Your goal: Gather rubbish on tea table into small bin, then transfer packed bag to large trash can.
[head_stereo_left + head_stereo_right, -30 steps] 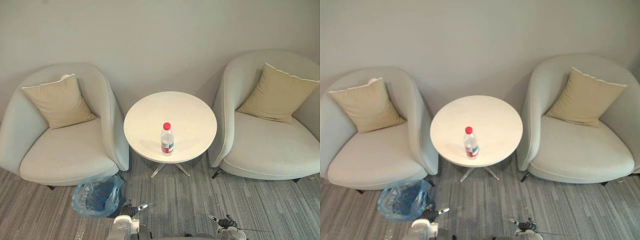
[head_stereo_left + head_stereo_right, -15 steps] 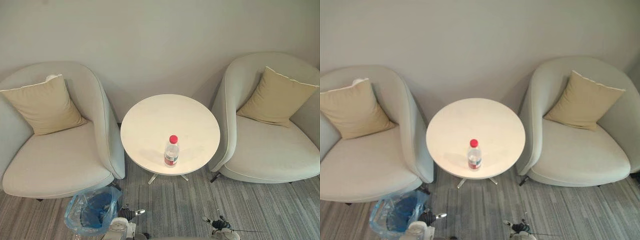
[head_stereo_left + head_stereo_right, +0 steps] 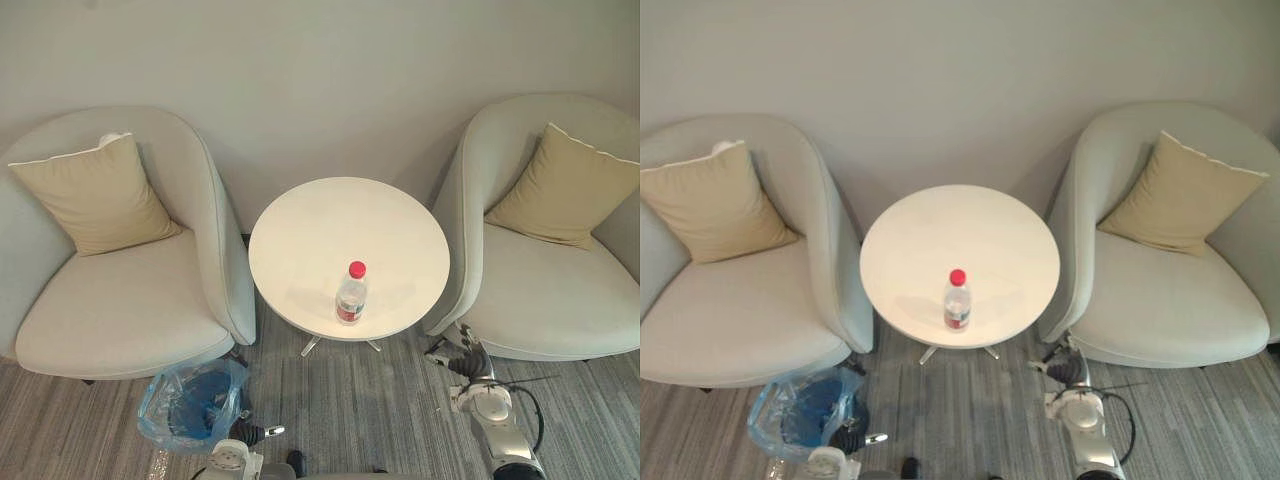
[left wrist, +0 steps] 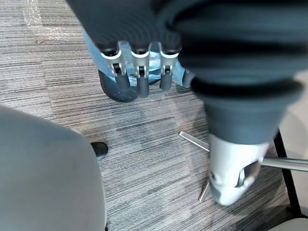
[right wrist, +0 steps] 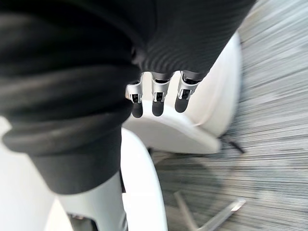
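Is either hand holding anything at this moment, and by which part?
Nothing is held. The left hand and right hand hang open and empty; the bottle stands untouched on the tea table.

A plain pale grey wall (image 3: 320, 60) runs behind the furniture, with soft shadows where the chairs stand near it. The floor is covered in grey carpet (image 3: 390, 410) with fine stripes. Two rounded, light-coloured tub chairs face outward from the wall, the left armchair (image 3: 120, 320) and the right armchair (image 3: 560, 310). Each has a square tan pillow leaning on its backrest, the left cushion (image 3: 95, 195) and the right cushion (image 3: 565, 190). Between the chairs, near both, stands a round white surface (image 3: 340, 225) on thin splayed metal legs (image 3: 311, 346). The light is soft and even.
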### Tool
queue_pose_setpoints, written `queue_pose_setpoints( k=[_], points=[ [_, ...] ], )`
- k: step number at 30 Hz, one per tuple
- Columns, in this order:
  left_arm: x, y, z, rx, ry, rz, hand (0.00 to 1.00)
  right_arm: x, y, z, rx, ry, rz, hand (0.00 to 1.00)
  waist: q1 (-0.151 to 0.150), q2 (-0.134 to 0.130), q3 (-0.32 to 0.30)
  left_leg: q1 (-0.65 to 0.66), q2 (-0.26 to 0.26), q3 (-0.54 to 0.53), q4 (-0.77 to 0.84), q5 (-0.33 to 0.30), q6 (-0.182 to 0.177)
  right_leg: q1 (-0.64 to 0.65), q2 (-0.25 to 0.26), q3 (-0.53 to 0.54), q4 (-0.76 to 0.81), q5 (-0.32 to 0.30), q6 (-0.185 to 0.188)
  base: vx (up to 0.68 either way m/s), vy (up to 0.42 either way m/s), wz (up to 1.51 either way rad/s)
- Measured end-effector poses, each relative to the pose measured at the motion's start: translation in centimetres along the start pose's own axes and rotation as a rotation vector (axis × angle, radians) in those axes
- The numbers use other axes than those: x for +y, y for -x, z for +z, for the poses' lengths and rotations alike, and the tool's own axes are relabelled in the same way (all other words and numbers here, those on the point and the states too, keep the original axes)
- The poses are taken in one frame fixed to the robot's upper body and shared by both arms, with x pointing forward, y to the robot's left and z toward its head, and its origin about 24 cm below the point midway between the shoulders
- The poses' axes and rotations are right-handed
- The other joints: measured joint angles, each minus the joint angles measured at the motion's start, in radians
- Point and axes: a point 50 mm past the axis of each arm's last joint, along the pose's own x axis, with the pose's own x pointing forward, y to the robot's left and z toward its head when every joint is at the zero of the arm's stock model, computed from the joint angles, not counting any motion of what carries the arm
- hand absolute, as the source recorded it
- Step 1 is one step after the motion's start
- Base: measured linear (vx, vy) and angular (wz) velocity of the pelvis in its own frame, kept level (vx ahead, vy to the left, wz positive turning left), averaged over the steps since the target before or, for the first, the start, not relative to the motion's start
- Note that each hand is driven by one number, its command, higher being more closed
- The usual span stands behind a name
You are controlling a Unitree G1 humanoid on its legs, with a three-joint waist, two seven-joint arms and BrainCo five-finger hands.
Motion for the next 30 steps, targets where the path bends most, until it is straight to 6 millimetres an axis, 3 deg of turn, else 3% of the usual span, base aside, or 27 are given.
queue_pose_setpoints(
  k=[12,17,30],
  points=[
    [0.6,0.1,0.2,-0.03,-0.005,0.007,0.0,1.6,-1.2,4.4,-0.18,0.052,0.104,0.0,0.012,0.009,0.014,-0.021,-0.018,-0.078,-0.029,0.026,0.005,-0.008,-0.004,-0.033,-0.029,0.011,0.01,-0.02,0.001,0.1],
    [0.5,0.1,1.4,-0.076,0.004,0.013,0.0,2.0,-2.2,6.9,-0.253,0.038,0.095,0.0,0.028,0.025,0.06,-0.042,-0.023,-0.109,-0.026,0.028,0.007,-0.002,-0.004,-0.059,-0.042,0.017,0.009,0.04,-0.007,0.18],
    [1.3,-0.2,2.7,-0.109,0.033,0.056,0.0,4.4,-3.0,9.1,-0.283,-0.053,0.114,0.0,0.067,0.036,0.12,-0.097,-0.026,-0.158,-0.011,0.027,0.008,-0.029,-0.003,-0.072,-0.035,0.027,0.004,0.02,0.006,0.1]
  ],
)
